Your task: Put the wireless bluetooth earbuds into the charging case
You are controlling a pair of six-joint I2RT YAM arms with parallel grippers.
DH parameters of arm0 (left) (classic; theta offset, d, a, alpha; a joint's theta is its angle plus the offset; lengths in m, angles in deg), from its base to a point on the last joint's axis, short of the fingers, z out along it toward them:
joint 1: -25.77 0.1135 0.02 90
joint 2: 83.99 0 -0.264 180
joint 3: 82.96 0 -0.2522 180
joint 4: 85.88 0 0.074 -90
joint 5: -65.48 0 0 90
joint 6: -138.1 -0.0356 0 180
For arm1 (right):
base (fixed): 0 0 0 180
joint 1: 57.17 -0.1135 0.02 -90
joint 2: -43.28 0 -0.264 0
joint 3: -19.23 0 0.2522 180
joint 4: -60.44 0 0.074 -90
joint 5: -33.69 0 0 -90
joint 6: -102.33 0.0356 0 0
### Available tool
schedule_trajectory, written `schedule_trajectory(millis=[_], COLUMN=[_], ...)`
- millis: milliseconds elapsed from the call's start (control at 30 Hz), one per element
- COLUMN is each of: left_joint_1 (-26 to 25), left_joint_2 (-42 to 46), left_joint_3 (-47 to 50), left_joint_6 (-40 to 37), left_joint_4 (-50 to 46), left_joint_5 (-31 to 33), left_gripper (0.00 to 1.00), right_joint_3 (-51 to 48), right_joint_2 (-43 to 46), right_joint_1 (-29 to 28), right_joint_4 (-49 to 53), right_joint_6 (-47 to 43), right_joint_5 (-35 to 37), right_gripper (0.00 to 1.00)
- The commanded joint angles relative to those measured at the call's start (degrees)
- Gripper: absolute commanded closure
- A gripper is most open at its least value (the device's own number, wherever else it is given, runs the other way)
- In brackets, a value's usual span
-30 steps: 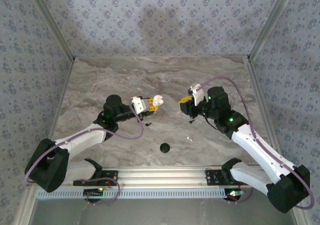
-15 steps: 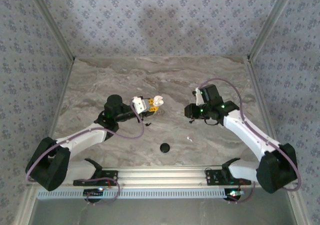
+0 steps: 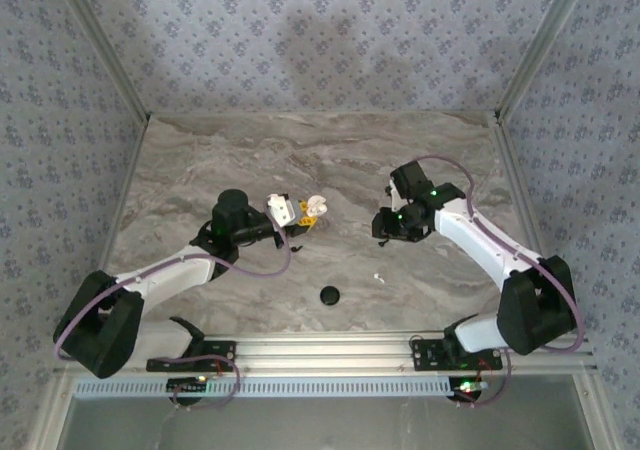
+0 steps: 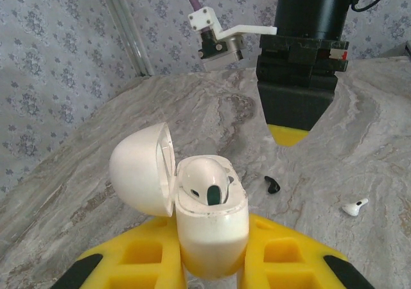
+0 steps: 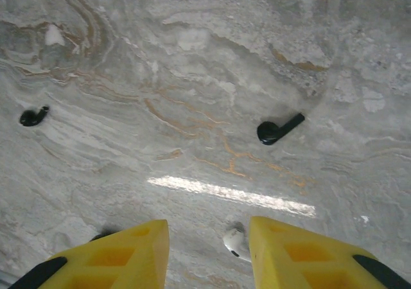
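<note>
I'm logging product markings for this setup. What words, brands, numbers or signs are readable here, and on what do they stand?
No text can be read anywhere.
Charging case: plain white, no brand or marking on the faces shown.
Red-and-white patch on the right arm, perhaps a label: too small and blurred to read.
Loose white earbud: no marking visible.

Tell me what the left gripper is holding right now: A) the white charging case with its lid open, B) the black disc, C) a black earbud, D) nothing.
A: in the left wrist view, the left gripper is shut on the white charging case, lid swung open.
</note>
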Motion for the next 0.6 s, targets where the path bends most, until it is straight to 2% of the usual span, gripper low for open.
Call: schedule_trajectory(millis=[0,567], left_joint_1=[-0.20,-0.23], left_joint_2=[-0.63,-1.97], left_joint_3=[-1.28,-0.75], left_joint_6=[-0.29,1.30], left_joint_4=[-0.35,1.96], left_joint_5=[0.10,0.00], left_gripper=[0.91,0.91], right_joint_3=[1.60,3.68], right_joint_2=[-1.26,-5.09], right_joint_1=[0.85,1.72], right_joint_4=[4.64,13.32], right_joint_6=[-1.37,-4.41], right_joint_5=[2.01,7.58], right_gripper=[0.59,0.52])
